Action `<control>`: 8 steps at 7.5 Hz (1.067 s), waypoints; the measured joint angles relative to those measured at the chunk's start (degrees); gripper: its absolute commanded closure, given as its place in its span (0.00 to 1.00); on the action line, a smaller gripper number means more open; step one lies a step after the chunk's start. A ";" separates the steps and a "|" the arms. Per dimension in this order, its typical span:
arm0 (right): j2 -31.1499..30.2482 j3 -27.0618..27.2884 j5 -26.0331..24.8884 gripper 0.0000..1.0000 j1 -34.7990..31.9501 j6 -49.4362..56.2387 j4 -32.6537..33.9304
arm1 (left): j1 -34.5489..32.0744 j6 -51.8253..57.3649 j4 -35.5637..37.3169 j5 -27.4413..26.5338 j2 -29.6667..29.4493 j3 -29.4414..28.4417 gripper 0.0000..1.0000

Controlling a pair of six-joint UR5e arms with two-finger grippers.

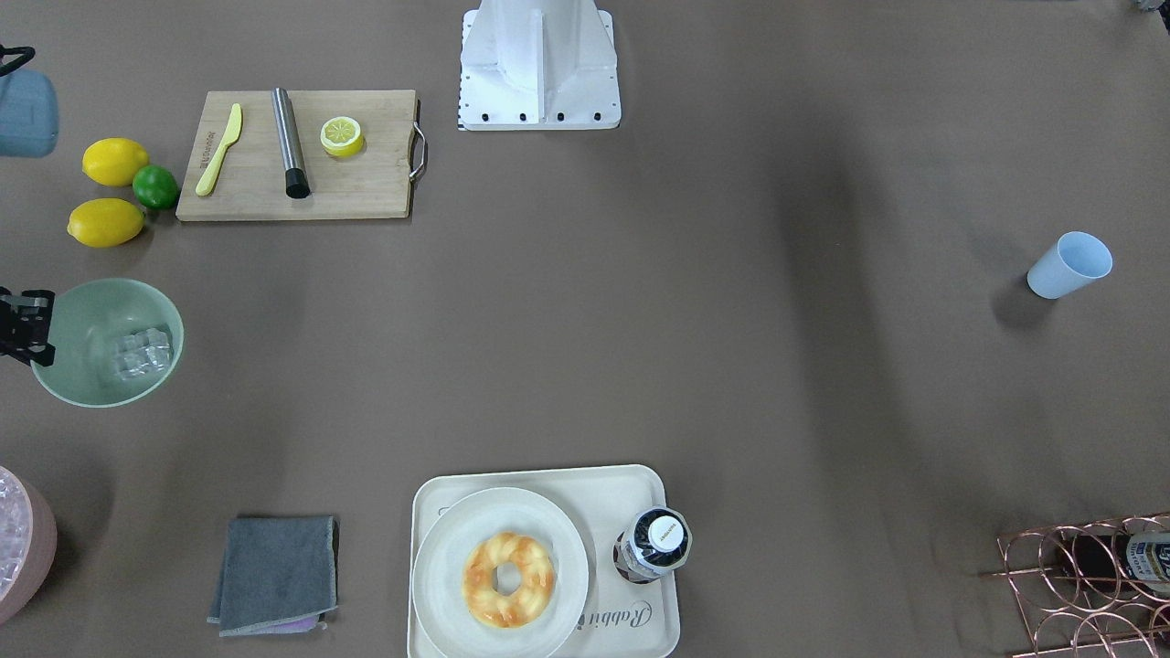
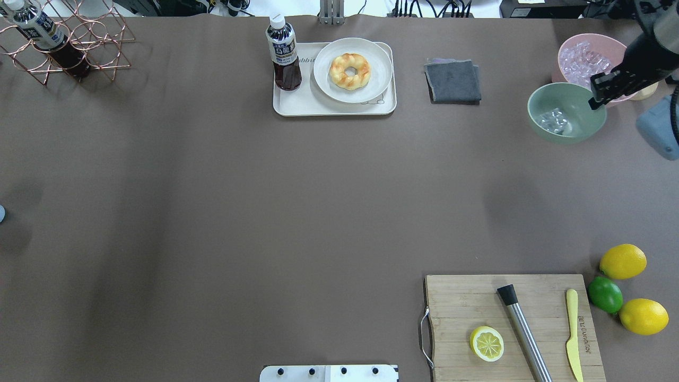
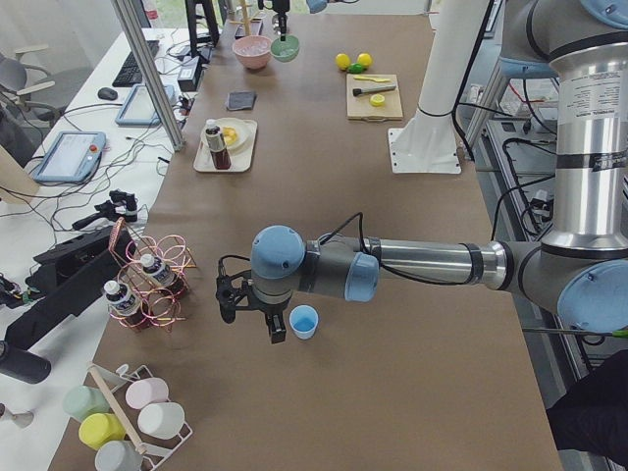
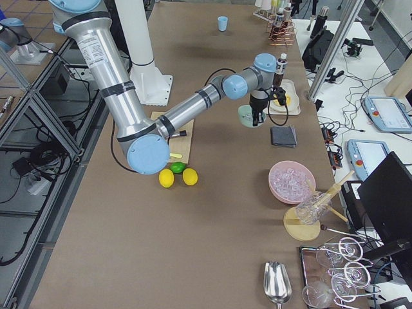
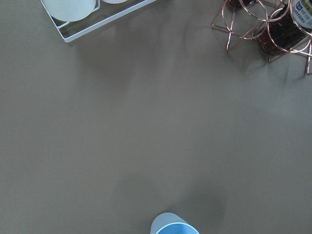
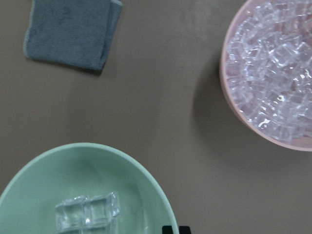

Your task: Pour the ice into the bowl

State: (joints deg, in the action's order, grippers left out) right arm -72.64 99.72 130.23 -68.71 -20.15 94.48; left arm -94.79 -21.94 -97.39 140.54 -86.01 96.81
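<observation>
Front-facing: shows the bowl (image 1: 80, 320) at the far left edge, above the pink tub (image 1: 46, 557), with the ice (image 1: 142, 355) pooled in its bottom as a small clump of clear cubes; puts the right gripper (image 1: 44, 325) right at the rim. Overhead: same layout, dark fingers touching the rim on the tub side, grey cloth (image 2: 452, 80) near on the other side; too small to read the jaw gap here. Exterior left: catches the left gripper (image 3: 253, 319) high over the table (image 3: 392, 392), just beside the light blue cup (image 3: 304, 321); cannot tell whether spread or closed from this angle. Exterior right: makes the bowl look lifted clear of the table, hanging from the right fingers; tilt hard to judge. Left wrist: bare table, racks at the top corners and the cup's rim at the bottom edge, no fingers in frame. Right wrist: looks down on the cubes in the bowl and the tub's heaped ice, with black fingertips (image 6: 170, 229) close together at the bowl's rim, so reads as pinched onto the rim. Judged as past the pour, with cubes already in; likely in the set-down part. Next calls for lowering the bowl flat onto open table without spilling, then releasing the rim.
</observation>
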 measured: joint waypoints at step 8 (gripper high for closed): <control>-10.88 -20.45 7.45 1.00 -12.74 14.96 -27.45 | 0.04 0.09 1.59 -0.08 -0.34 0.38 0.03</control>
State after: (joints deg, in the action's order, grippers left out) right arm -83.52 79.27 137.68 -81.45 -5.19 67.02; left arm -94.75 -21.85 -95.80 140.46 -86.36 97.18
